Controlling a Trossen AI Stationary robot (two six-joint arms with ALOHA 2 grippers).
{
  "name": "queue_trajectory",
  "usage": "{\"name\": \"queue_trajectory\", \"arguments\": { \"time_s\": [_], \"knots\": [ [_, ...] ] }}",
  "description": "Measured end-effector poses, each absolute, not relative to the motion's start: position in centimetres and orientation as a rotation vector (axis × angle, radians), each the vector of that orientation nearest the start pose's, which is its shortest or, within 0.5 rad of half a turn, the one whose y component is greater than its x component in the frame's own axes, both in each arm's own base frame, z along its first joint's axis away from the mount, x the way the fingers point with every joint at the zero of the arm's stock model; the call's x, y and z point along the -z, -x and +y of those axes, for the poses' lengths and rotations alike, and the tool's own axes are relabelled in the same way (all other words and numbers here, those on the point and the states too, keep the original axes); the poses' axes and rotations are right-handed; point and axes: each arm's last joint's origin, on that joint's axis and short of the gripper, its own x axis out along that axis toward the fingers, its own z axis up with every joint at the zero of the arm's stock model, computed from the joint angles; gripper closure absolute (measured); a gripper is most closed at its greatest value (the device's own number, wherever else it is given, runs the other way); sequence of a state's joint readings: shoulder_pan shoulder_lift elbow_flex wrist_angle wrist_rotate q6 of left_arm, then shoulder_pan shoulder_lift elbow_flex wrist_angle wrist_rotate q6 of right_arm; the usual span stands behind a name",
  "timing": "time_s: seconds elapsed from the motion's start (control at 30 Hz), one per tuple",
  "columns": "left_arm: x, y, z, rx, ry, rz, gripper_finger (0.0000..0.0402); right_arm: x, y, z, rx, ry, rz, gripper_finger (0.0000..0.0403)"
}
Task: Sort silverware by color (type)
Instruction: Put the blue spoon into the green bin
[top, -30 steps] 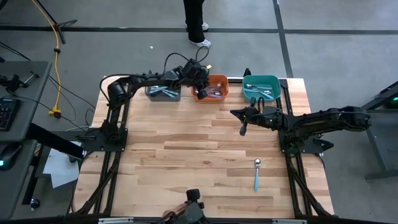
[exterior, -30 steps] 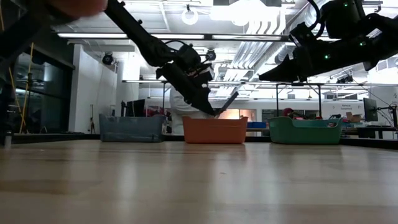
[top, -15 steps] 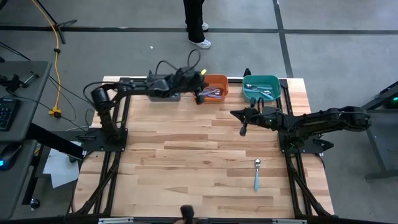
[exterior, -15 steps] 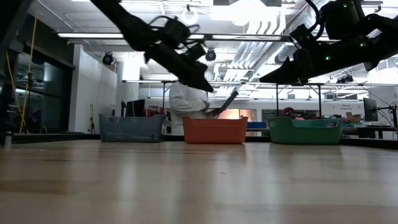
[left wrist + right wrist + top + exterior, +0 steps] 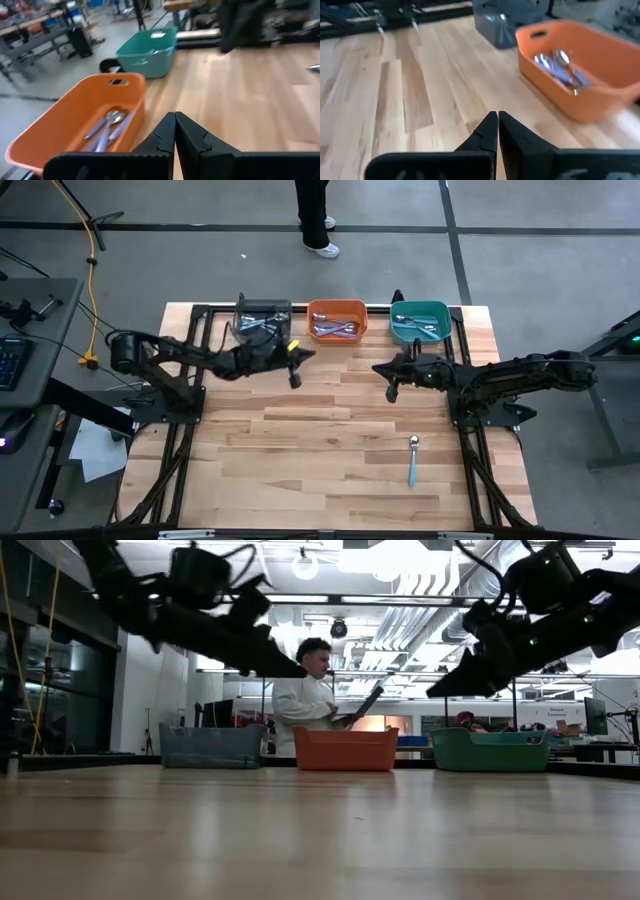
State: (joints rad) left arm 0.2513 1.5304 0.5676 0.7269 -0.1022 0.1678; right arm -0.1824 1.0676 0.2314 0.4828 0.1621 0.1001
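One spoon [image 5: 412, 461] with a light blue handle lies flat on the table near the right edge, bowl toward the far side. Other spoons lie in the grey bin [image 5: 262, 308], the orange bin [image 5: 337, 307] and the teal bin [image 5: 420, 307] along the far edge. Lavender-handled spoons [image 5: 106, 127] show inside the orange bin [image 5: 75, 107]. My left gripper [image 5: 295, 378] hangs shut above the table, near of the gap between the grey and orange bins. My right gripper [image 5: 391, 389] hangs shut above the table, near of the teal bin. Both hold nothing.
The three bins stand in a row at the far edge. A wide stretch of bare wood [image 5: 300, 450] lies between the arms and the near edge. A person [image 5: 312, 700] in a white top stands beyond the far edge.
My left gripper has drawn back from above the orange bin, toward the table's left and near side, and now hangs over the wood in front of the bins. The arm has swung out toward the left edge. My right gripper has dipped a little.
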Motion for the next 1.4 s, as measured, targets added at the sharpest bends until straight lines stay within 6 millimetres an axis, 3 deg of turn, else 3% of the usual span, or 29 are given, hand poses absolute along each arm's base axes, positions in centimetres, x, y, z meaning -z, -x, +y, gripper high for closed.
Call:
{"name": "queue_trajectory", "arguments": {
  "time_s": [0.23,0.67,1.0,1.23,1.4],
  "knots": [
    [-17.4,-26.7,5.2,-0.278,-0.177,0.214,0.0401,-15.1,-18.6,-2.9,0.382,-0.181,0.503,0.0402],
    [-17.4,-26.9,2.4,-0.181,-0.189,0.215,0.0401,-17.2,-18.7,0.6,0.411,-0.248,0.839,0.0400],
    [-16.8,-26.5,0.5,-0.114,-0.173,0.223,0.0401,-18.9,-17.4,4.1,0.341,-0.631,1.109,0.0312],
    [-15.4,-25.4,-0.3,-0.145,-0.138,0.270,0.0401,-18.9,-14.8,6.6,0.536,-0.878,1.326,0.0278],
    [-15.4,-25.4,-0.3,-0.154,-0.144,0.266,0.0401,-18.9,-14.3,8.1,0.614,-0.989,1.282,0.0276]
  ]
}}
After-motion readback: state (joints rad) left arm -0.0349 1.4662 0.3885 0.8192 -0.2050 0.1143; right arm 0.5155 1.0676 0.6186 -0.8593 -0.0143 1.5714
